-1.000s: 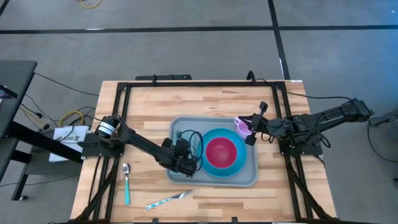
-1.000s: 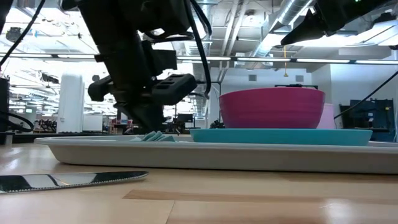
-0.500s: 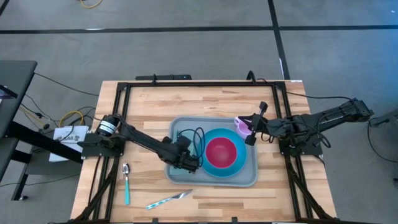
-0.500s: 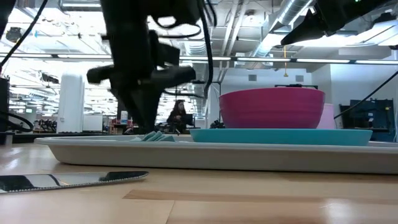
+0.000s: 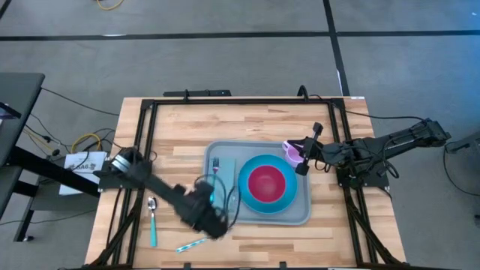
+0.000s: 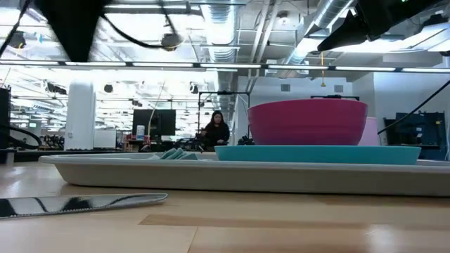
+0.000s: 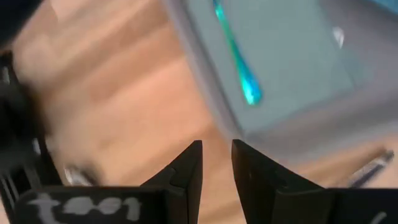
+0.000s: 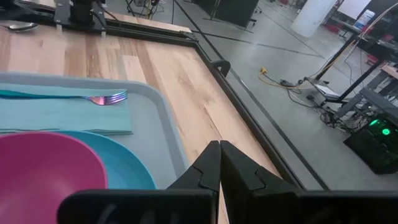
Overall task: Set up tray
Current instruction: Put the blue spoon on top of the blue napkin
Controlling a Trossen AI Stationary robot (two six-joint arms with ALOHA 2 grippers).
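- Looking down from the high view, the tray [image 5: 259, 214] sits near the middle of the counter [image 5: 180, 135] and already carries a napkin [image 5: 224, 180] with a fork [image 5: 216, 166] on it, a blue plate [image 5: 268, 201], a pink bowl [image 5: 267, 183] on the plate, and a pink cup [image 5: 292, 153] at its far right corner.
- Off the tray, a spoon [image 5: 153, 220] and a knife [image 5: 202, 241] lie on the bare wood near the counter's front edge, so by my judgement those two pieces are what is left.
- The left tool [image 5: 212, 222] hangs between the tray's front left corner and the knife; the right tool [image 5: 306, 159] waits beside the cup.
- The low view shows the knife [image 6: 81, 203] lying just in front of the tray [image 6: 232, 176].
- The left wrist view shows narrow, empty fingers [image 7: 186, 168] with a slim gap.
- The right wrist view shows fingers [image 8: 210, 163] pressed together, holding nothing.
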